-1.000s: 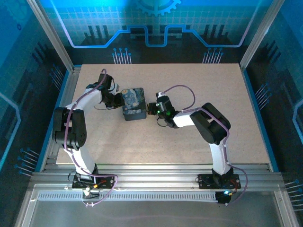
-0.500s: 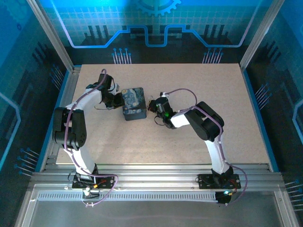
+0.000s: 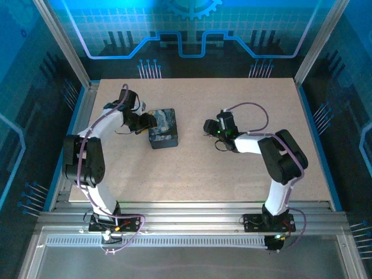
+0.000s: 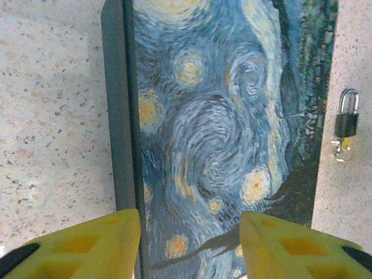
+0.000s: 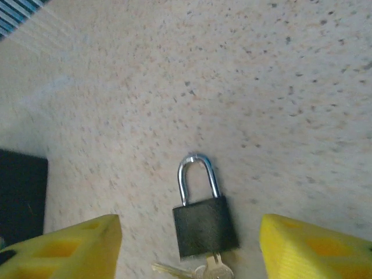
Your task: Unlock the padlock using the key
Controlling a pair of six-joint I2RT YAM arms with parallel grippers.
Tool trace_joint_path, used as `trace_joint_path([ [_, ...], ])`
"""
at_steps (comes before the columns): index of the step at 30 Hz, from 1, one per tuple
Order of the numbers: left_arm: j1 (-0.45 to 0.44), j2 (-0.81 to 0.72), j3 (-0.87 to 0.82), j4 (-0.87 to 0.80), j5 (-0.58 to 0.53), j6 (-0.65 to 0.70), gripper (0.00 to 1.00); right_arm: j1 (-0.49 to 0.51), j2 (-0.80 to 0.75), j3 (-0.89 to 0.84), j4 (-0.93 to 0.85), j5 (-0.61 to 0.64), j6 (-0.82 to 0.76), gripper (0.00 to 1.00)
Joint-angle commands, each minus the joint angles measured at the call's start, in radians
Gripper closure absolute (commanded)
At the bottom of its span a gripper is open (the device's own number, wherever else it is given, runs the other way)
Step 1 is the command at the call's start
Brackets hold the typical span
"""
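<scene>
Since the earlier frame, the right gripper [image 3: 209, 126] had drawn back from the large dark-blue tin box with the swirly painting print [image 3: 164, 128], and stood well clear of the side facing the right arm. Its yellow fingers [image 5: 64, 247] stood spread and empty, one on each side of the tiny dark-bodied padlock with the thin silvery shackle [image 5: 203, 218], touching neither. The padlock lay flat on the speckled table [image 5: 279, 87] near that side of the tin, shackle closed. The small pale metal key [image 5: 212, 270] showed at the body's base; whether it was seated could not be told. The left gripper [image 3: 146, 120] was lifting away at the tin's opposite end, jaws opening.
</scene>
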Motion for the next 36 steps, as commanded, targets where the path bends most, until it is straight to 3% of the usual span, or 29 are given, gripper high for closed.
trace_joint_path([
  [1, 0.010, -0.082, -0.023, 0.000, -0.027, 0.002, 0.36, -0.026, -0.108, -0.017, -0.132, -0.111, -0.180, 0.11],
  [2, 0.015, -0.094, -0.032, 0.011, -0.037, 0.002, 0.25, -0.034, -0.141, -0.017, -0.167, -0.121, -0.218, 0.01],
  [3, 0.022, -0.109, -0.047, 0.029, -0.046, -0.001, 0.02, -0.044, -0.177, -0.016, -0.216, -0.128, -0.261, 0.00],
  [8, 0.047, -0.219, -0.201, 0.197, -0.244, 0.035, 0.01, -0.106, -0.349, -0.009, -0.447, -0.096, -0.480, 0.00],
  [11, 0.046, -0.327, -0.394, 0.440, -0.352, 0.152, 0.01, -0.163, -0.474, -0.055, -0.516, -0.044, -0.586, 0.00],
  [14, 0.049, -0.420, -0.600, 0.701, -0.383, 0.293, 0.01, -0.223, -0.575, -0.107, -0.522, -0.005, -0.656, 0.00],
  [16, 0.050, -0.445, -0.712, 0.855, -0.409, 0.329, 0.01, -0.241, -0.617, -0.175, -0.447, 0.042, -0.690, 0.00],
  [21, 0.054, -0.370, -0.830, 1.142, -0.484, 0.340, 0.01, -0.300, -0.643, -0.408, -0.025, 0.031, -0.677, 0.00],
  [24, 0.070, -0.323, -0.837, 1.260, -0.450, 0.307, 0.01, -0.316, -0.589, -0.476, 0.160, 0.024, -0.702, 0.00],
  [27, 0.068, -0.194, -0.917, 1.546, -0.391, 0.331, 0.01, -0.324, -0.497, -0.503, 0.312, 0.026, -0.721, 0.00],
  [28, 0.070, -0.182, -0.937, 1.597, -0.390, 0.332, 0.01, -0.325, -0.490, -0.484, 0.283, 0.030, -0.727, 0.00],
  [29, 0.070, -0.209, -0.932, 1.535, -0.391, 0.324, 0.01, -0.327, -0.477, -0.490, 0.337, 0.018, -0.748, 0.00],
  [31, 0.070, -0.195, -0.934, 1.570, -0.376, 0.336, 0.01, -0.346, -0.412, -0.501, 0.409, -0.009, -0.737, 0.00],
  [33, 0.069, -0.195, -0.919, 1.542, -0.393, 0.330, 0.01, -0.336, -0.295, -0.538, 0.603, 0.023, -0.743, 0.00],
  [35, 0.068, -0.198, -0.915, 1.526, -0.403, 0.328, 0.01, -0.341, -0.324, -0.484, 0.426, 0.029, -0.723, 0.00],
  [36, 0.068, -0.195, -0.916, 1.537, -0.404, 0.330, 0.01, -0.339, -0.306, -0.495, 0.486, 0.032, -0.730, 0.00],
])
